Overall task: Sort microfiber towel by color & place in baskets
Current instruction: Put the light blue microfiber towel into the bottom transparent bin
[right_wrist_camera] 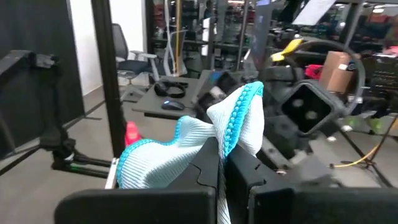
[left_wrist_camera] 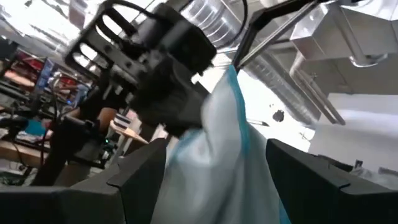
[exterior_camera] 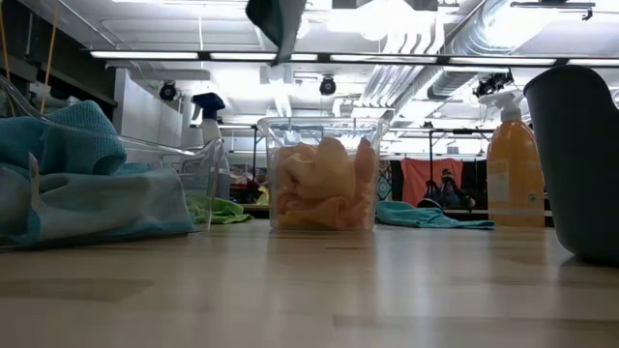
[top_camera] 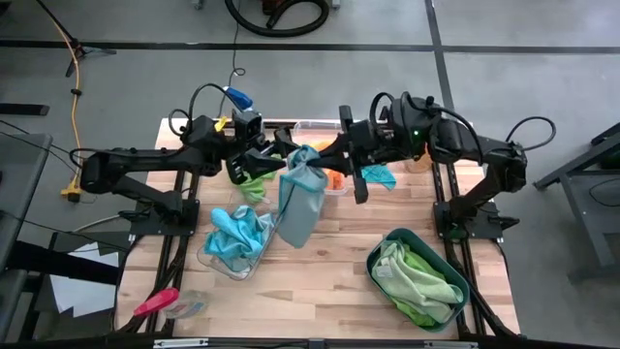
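A light blue towel [top_camera: 298, 199] with a teal hem hangs in the air over the table's middle. My right gripper [top_camera: 316, 155] comes from the right and is shut on its top. My left gripper [top_camera: 275, 158] comes from the left and is open. Its two fingers stand on either side of the hanging cloth [left_wrist_camera: 214, 162]. The towel's lower end [exterior_camera: 276, 21] dangles high above the tabletop. A clear shallow dish [top_camera: 225, 260] holds blue towels, a teal basin [top_camera: 463, 289] holds green ones, and a clear deep tub [exterior_camera: 322, 184] holds orange ones. My right gripper pinches a bunched fold at the towel's hemmed edge [right_wrist_camera: 244, 118] between its two shut fingers, coming level from the table's right side. The rest hangs slack below the fingers, lifted clear of the table. Whether my left gripper's open fingers [left_wrist_camera: 142, 180] touch the cloth, I cannot tell.
A green towel [top_camera: 254, 184] and a teal-blue towel [top_camera: 379, 174] lie loose on the table near the far edge. An orange spray bottle [exterior_camera: 514, 164] stands at the far right. A pink-handled tool [top_camera: 155, 302] lies at the near left corner. Bare wood shows at the near middle.
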{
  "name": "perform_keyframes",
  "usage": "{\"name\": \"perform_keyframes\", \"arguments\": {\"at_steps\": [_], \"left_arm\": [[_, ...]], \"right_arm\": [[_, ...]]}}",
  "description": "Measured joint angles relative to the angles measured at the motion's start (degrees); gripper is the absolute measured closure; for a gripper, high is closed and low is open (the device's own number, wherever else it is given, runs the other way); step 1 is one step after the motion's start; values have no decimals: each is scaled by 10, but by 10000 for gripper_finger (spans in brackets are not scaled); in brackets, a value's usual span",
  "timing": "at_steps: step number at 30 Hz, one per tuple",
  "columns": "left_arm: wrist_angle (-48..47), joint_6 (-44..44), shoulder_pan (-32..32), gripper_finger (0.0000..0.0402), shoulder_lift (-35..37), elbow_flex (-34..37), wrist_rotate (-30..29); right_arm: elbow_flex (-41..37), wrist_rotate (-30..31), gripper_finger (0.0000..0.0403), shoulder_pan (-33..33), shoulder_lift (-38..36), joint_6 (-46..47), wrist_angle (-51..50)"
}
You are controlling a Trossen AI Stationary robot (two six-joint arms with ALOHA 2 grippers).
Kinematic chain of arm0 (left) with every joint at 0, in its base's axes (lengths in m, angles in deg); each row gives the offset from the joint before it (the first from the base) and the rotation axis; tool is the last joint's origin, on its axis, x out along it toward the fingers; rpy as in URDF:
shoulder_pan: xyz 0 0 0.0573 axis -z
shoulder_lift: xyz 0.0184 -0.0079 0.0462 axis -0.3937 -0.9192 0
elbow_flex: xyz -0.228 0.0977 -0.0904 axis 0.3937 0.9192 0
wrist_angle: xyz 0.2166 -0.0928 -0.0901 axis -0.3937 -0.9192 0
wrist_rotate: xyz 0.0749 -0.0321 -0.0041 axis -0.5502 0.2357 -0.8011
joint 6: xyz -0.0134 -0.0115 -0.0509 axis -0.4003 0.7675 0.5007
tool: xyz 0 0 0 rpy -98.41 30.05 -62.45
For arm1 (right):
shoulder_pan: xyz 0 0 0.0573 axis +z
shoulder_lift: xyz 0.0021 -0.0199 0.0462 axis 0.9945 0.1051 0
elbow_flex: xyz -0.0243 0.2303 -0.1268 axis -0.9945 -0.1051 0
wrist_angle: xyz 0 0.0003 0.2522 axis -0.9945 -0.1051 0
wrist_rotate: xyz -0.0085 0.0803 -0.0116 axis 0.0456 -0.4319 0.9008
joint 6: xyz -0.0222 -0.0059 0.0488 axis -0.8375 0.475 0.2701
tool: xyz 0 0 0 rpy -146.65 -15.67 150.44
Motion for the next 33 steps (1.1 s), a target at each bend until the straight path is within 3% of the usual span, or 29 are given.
{"name": "perform_keyframes", "arguments": {"at_steps": [12,19,33], "left_arm": [[-4,-17,22,135,-42,0,-3],[57,-11,30,135,-57,0,-3],[45,-52,30,137,-84,0,-3]], "right_arm": [[0,8,403,-25,3,-6,76],[0,49,403,-26,3,-11,50],[-1,48,403,-26,40,-10,84]]}}
